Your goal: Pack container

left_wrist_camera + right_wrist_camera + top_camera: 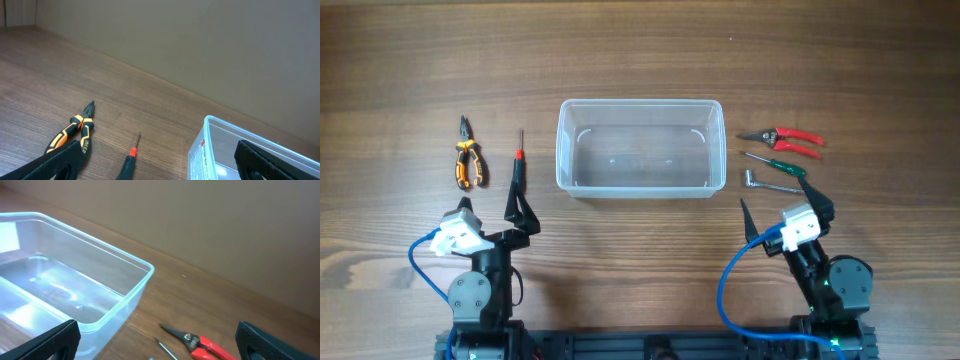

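Overhead: the container stands empty at mid-table, with pliers and a screwdriver on its left and red snips on its right; packing has apparently not begun. Left wrist: the left gripper, spread wide and empty, faces the screwdriver, which it must probably descend over and pinch. Right wrist: the right gripper is likewise apart and empty, near the snips.
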You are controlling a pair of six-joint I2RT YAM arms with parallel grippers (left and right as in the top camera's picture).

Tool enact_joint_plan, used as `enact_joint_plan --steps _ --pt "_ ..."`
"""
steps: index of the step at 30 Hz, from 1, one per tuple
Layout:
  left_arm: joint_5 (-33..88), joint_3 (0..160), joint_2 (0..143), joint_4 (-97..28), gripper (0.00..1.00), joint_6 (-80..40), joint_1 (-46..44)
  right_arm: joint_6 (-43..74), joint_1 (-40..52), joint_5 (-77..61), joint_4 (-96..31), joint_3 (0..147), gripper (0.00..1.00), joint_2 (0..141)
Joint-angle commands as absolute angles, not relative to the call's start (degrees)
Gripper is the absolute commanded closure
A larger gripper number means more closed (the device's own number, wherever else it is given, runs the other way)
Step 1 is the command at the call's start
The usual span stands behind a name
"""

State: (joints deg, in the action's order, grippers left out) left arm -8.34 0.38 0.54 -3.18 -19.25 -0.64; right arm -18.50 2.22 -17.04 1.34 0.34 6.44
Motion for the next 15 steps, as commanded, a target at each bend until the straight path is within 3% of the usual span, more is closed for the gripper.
enact_joint_plan --steps 1,5,9,15 --pt "-9.2 0.3 0.6 -3.2 0.00 -20.0 -1.0 -17.1 2.5 -19.4 3.2 0.3 0.00 6.5" --pt "-9.2 0.3 0.6 -3.2 0.00 -20.0 -1.0 -9.0 2.4 -18.7 5.8 0.3 0.00 6.5" --pt "-9.2 0.3 0.6 -3.3 0.00 -20.0 -1.0 5.0 2.4 -9.3 7.5 1.5 0.00 6.6" --pt "-9.2 0.3 0.6 -3.2 0.00 -20.0 -1.0 3.5 2.4 -3.4 6.8 11.8 0.00 16.1"
